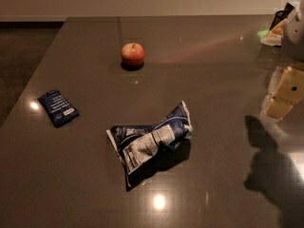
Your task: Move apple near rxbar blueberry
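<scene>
The apple (132, 54), small, round and red with yellowish patches, stands upright on the dark table (213, 70) toward the far middle. The rxbar blueberry (58, 108), a small flat dark blue wrapper with white text, lies at the left side of the table, well in front of and to the left of the apple. My gripper (285, 96), pale yellow, hangs at the right edge of the camera view, above the table and far to the right of both. It holds nothing that I can see.
A large crumpled blue-and-white chip bag (151, 139) lies in the middle front of the table, between the gripper and the bar. My gripper's other finger shows at the far right corner. The table's left edge runs close to the bar.
</scene>
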Available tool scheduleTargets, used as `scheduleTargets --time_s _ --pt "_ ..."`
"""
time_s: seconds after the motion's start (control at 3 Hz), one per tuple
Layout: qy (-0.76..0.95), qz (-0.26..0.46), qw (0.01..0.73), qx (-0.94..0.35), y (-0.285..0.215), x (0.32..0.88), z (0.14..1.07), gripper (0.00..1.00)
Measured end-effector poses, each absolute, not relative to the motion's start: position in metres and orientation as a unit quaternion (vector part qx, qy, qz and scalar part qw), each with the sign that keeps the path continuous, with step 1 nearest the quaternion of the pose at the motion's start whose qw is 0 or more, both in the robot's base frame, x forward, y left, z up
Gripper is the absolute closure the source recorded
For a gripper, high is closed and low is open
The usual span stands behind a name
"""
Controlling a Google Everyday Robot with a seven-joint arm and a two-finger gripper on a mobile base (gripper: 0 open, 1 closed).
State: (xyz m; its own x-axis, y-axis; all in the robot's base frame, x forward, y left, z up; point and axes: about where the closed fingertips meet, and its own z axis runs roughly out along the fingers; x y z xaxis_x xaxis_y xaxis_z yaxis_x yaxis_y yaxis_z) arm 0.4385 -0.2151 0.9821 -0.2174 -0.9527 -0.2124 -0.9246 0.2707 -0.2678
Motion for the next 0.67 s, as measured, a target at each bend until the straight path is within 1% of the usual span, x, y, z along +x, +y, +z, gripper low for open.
scheduleTargets --time_s 0.33,0.67 --pt "0.781 -0.042 0.169 -0.600 -0.215 0.441 0.984 0.00" --pt "0.789 -0.037 0.183 -0.586 -0.209 0.472 0.983 0.00"
